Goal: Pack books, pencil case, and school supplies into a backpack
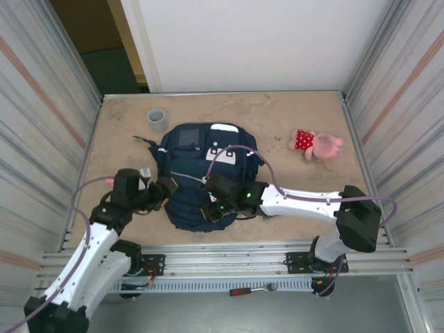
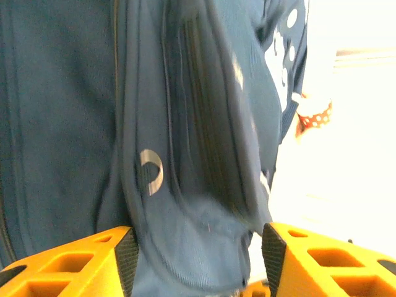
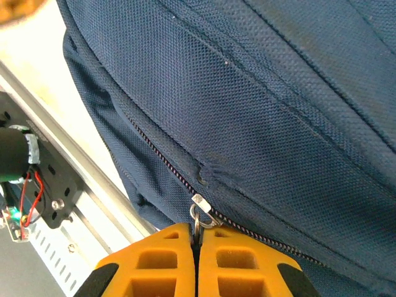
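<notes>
At the near edge of the table (image 1: 291, 114), the right gripper (image 3: 197, 234) has its 2 orange jaws pressed together on the small metal zipper pull (image 3: 199, 207) of the backpack (image 3: 278, 93). The pull stands straight in front of the jaws, touching them. The zipper track runs as a long slanted line through it, away to the left and away to the right. I judge the next move must follow this line, and the right arm is the nearer one for it. Whether the teeth are open on either side, I cannot tell. Just beside it, the left gripper (image 2: 197, 247) has its jaws spread, with a loose fold of the bag between them and no firm grip. The bag is navy woven cloth, soft and sagging, with white patches. It lies in the middle of the table, its long axis going away from the arms. On its far part sits a dark grey flat piece (image 1: 189, 137), perhaps 1 of the school supplies. Farther away stand a grey cup (image 1: 157, 119) and a pink plush toy (image 1: 316, 144)
</notes>
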